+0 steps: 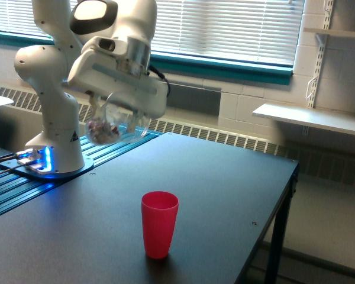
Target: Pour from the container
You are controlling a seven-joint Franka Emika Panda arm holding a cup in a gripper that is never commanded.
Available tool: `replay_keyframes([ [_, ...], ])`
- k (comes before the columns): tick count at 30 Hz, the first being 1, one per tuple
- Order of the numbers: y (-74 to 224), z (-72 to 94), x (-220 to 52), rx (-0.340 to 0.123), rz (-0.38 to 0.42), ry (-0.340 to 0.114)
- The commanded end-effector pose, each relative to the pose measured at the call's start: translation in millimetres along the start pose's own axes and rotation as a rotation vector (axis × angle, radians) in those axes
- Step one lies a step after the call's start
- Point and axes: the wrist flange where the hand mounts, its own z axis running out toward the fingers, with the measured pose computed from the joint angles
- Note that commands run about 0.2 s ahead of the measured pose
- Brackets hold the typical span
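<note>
The clear plastic container [111, 123] hangs tilted under the white hand of the arm, with pinkish-brown candies lying in its lower end at the exterior view's left. My gripper [115, 112] is shut on the container, well above the table. A red plastic cup [159, 223] stands upright on the dark table [225, 189], below the container and toward the exterior view's right of it.
The arm's white base [50, 148] with blue lights stands on a ribbed blue-black surface [23, 189] at the exterior view's left. The table's right edge [278, 219] drops to the floor. A wall shelf [310, 118] and window blinds are behind.
</note>
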Motion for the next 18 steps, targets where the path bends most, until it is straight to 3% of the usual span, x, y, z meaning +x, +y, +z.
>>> replay_keyframes([
  [1,-10.1,13.0,-11.8,-0.012,-0.004,0.032],
  [6,-15.0,21.7,-21.0,-0.030,0.029,0.013],
  [18,-45.0,22.7,-52.7,-0.056,-0.024,0.056],
])
